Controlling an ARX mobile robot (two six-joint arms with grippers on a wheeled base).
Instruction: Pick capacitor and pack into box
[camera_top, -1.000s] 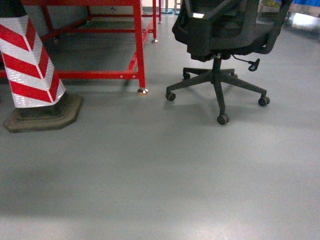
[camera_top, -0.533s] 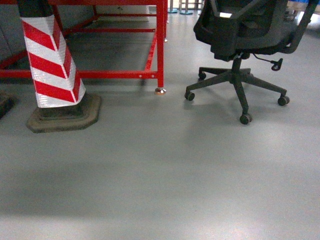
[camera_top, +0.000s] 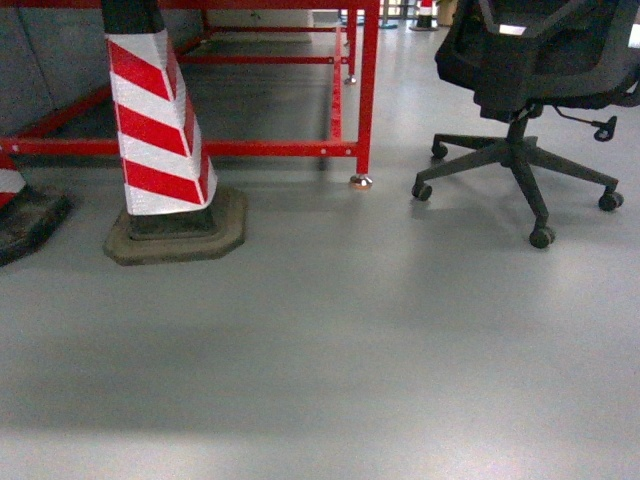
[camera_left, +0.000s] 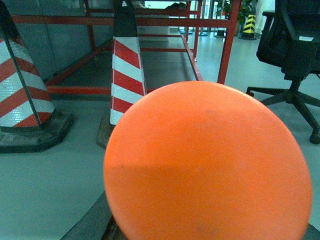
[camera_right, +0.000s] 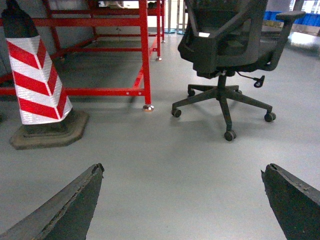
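Orange matte disc (camera_left: 207, 165) hides the left jaws (state unknowable); right jaws (camera_right: 182, 200) gape wide, empty, over smooth grey floor (camera_top: 330, 360).

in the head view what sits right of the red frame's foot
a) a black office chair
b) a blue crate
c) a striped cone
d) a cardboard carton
a: the black office chair stands on its wheeled base to the right of the red frame, while the striped cone is on the frame's left.

Red-white striped cone (camera_top: 160, 130); red frame (camera_top: 368, 90); black chair (camera_top: 535, 60); orange disc (camera_left: 207, 165); grey floor (camera_top: 330, 350).
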